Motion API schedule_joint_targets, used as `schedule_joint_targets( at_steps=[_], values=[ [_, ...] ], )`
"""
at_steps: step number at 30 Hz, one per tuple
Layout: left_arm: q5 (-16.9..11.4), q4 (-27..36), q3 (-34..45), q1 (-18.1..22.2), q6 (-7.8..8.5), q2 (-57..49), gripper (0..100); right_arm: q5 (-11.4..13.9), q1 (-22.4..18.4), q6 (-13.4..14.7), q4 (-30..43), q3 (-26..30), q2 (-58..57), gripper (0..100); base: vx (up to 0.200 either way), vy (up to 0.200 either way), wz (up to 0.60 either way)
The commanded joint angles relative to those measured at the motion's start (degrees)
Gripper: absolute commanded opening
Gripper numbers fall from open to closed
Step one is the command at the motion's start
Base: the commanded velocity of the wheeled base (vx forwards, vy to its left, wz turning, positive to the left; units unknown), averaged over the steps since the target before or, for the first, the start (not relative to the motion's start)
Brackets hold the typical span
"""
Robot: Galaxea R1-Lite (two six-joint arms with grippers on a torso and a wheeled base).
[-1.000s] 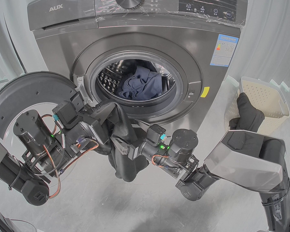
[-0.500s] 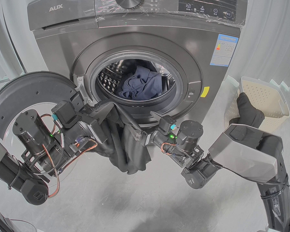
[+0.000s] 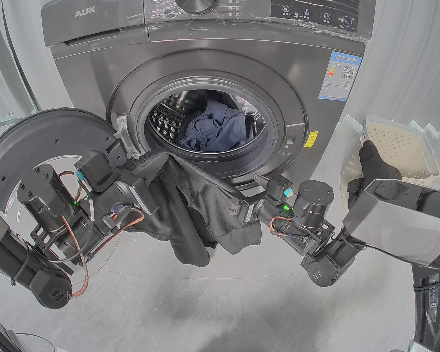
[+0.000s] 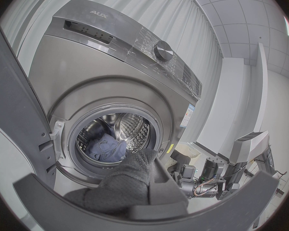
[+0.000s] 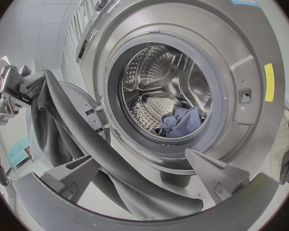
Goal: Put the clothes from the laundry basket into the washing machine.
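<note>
Door point(image 3: 39, 138), round and grey, hangs open at left. Left gripper point(image 3: 155, 165) is clamped on a black knit garment point(image 3: 205, 209) stretched below the drum mouth of the grey washing machine point(image 3: 303, 74) to the right gripper point(image 3: 235, 206), fingers apart around it. Blue clothing point(image 3: 215, 128) lies in the drum. Cream perforated laundry basket point(image 3: 406, 147), far right, holds dark cloth point(image 3: 376, 169).

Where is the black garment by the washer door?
Head view: the garment hangs in front of the washer opening, low centre, spread from the left pincer across to the right pincer.
</note>
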Motion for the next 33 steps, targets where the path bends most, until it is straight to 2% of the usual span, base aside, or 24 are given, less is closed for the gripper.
schedule_joint_targets(
  at_steps=[1,12,28,29,33],
  values=[
    [-0.1,0.0,0.0,-0.1,-0.03,-0.5,0,0.0,-0.3,0.4,-0.1,-0.9,2.6,100,0.000,0.000,0.00],
    [-0.2,-0.1,-0.1,-0.3,-0.12,-0.8,0,0.0,0.5,0.5,-1.4,-5.6,8.7,100,0.000,0.000,0.00],
    [-0.1,-0.1,-0.1,-0.3,-0.12,-0.8,0,0.7,2.9,0.2,-2.6,-5.7,9.7,100,0.000,0.000,0.00],
    [-0.1,-0.1,-0.1,-0.3,-0.12,-0.8,0,0.7,2.9,0.2,-2.6,-5.7,9.8,0,0.000,0.000,0.00],
    [-0.2,-0.1,-0.1,-0.2,-0.12,-0.8,0,0.9,3.0,0.1,-2.6,-5.7,9.8,0,0.000,0.000,0.00]
  ],
)
